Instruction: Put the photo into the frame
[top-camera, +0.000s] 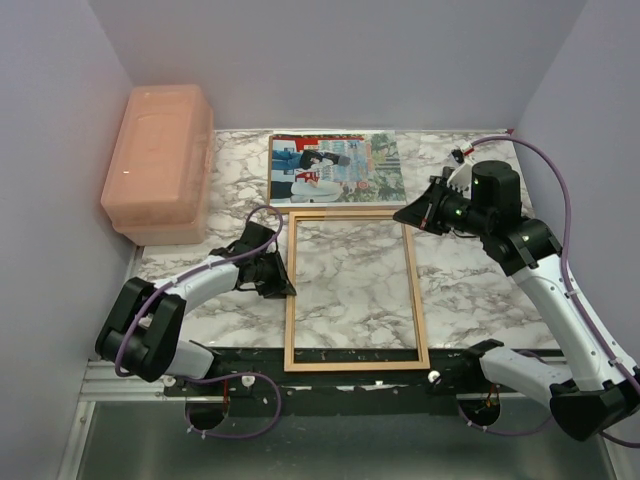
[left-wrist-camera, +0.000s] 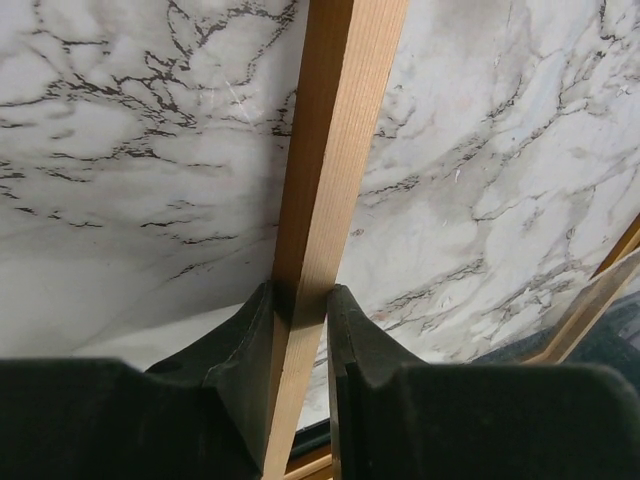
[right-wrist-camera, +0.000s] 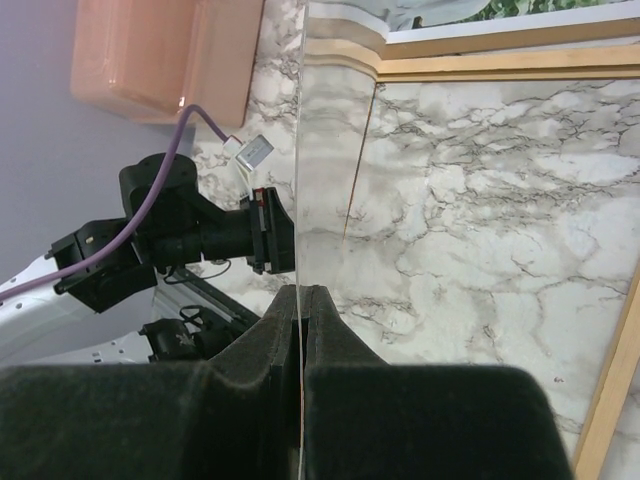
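The left gripper (left-wrist-camera: 300, 297) was clamped across the left long rail of the frame (left-wrist-camera: 340, 150); the right gripper (right-wrist-camera: 300, 300) was pinched on the edge of a clear pane (right-wrist-camera: 302, 180) near the frame's far right corner; the photo (top-camera: 335, 170) lay flat just beyond the far short rail, nearer the right arm, its long axis crosswise to the frame's, so a quarter turn seemed needed; open table (top-camera: 470, 290) lay rightward, a pink box (top-camera: 160, 165) leftward.

One photo (top-camera: 335, 170), one wooden frame (top-camera: 289, 310), one lidded pink plastic bin (top-camera: 158, 160), two grippers: left gripper (left-wrist-camera: 300, 300), right gripper (right-wrist-camera: 300, 295). Perhaps one clear pane (right-wrist-camera: 335, 150), barely discernible edge-on.
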